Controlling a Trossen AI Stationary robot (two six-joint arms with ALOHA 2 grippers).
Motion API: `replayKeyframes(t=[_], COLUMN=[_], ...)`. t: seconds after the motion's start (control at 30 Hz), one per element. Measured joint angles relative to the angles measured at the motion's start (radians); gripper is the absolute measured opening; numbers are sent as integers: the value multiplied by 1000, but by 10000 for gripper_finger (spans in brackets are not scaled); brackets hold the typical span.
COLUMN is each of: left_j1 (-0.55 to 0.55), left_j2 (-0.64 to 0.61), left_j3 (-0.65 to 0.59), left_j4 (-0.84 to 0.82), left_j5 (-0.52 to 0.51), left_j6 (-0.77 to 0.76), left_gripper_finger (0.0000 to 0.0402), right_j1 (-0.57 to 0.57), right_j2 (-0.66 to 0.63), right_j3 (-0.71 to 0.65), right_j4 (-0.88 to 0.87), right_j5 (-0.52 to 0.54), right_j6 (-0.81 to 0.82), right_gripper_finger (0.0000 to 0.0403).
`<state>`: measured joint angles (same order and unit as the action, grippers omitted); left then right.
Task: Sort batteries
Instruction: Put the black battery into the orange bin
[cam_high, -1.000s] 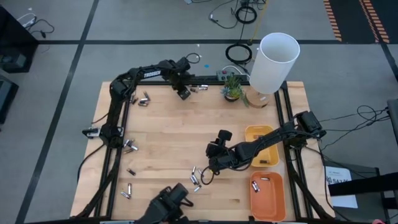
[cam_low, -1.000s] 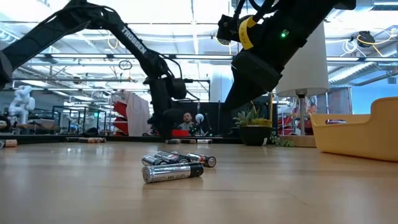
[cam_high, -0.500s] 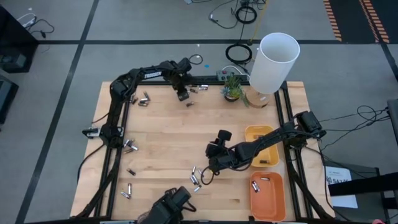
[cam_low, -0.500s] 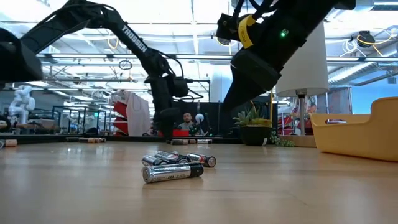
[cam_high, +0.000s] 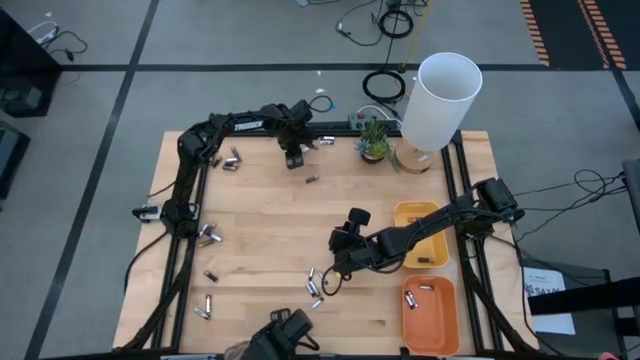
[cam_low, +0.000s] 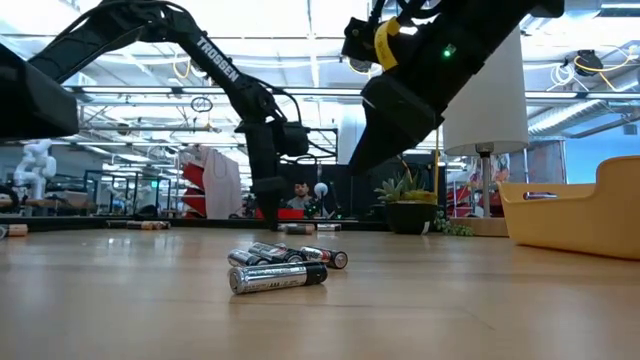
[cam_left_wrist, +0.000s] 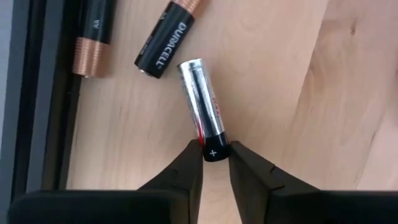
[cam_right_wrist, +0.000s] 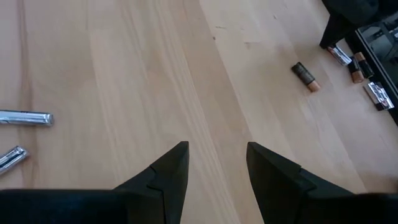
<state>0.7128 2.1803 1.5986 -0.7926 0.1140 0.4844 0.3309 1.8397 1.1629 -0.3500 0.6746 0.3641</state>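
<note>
At the table's far edge my left gripper (cam_high: 293, 160) points down, shut on a silver battery (cam_left_wrist: 200, 93) with a black end. Two dark copper-tipped batteries (cam_left_wrist: 165, 40) lie just beyond it by the black frame rail. My right gripper (cam_high: 340, 262) hovers open over the middle of the table with nothing between its fingers (cam_right_wrist: 216, 152). A small heap of silvery batteries (cam_high: 315, 285) lies on the wood just near of it, also seen in the low view (cam_low: 280, 270). One dark battery (cam_high: 311, 180) lies alone on the wood. My left gripper pinches the silver battery's black, plus-marked end (cam_left_wrist: 213, 151) between its two fingertips. The fingers come from above, pointing down, one on each side of that end. The battery lies flat on the wood and stretches away from the fingers.
More batteries lie along the table's left side (cam_high: 207, 235) and at the far left (cam_high: 232, 158). A yellow tray (cam_high: 420, 235) and an orange tray (cam_high: 430, 305) stand at the right. A white lamp (cam_high: 440, 100) and a small plant (cam_high: 374, 140) stand at the far right.
My left gripper has shifted a little toward the near edge along the far rail and has rolled about its own axis. The lone dark battery has moved from beside that gripper toward the table's middle. My right arm has kept still.
</note>
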Motion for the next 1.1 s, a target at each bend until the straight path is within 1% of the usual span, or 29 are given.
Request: replayKeyframes(t=[0.1, 0.17, 0.4, 0.5, 0.73, 0.97, 1.1], left_j1=[0, 0, -2, -2, -3, -3, -4], left_j2=[0, 0, -1, -1, -1, 1, 1], left_j3=[0, 0, 0, 1, 8, 9, 10], left_j4=[1, -6, -14, -9, 22, 92, 95], left_j5=[0, 0, 1, 1, 2, 5, 4], left_j6=[-31, -31, -33, -34, -34, -45, -61], left_gripper_finger=[73, 81, 156, 175, 179, 180, 180], right_j1=[0, 0, 0, 0, 0, -1, -4], right_j2=[0, 0, 0, 0, 0, 0, 0], right_j3=[0, 0, 0, 0, 0, 0, 0], right_j4=[0, 1, 0, 0, 0, 0, 0], right_j5=[0, 0, 0, 0, 0, 0, 0], right_j6=[0, 0, -2, -2, -2, -10, -10], right_gripper_finger=[153, 153, 153, 153, 153, 153, 153])
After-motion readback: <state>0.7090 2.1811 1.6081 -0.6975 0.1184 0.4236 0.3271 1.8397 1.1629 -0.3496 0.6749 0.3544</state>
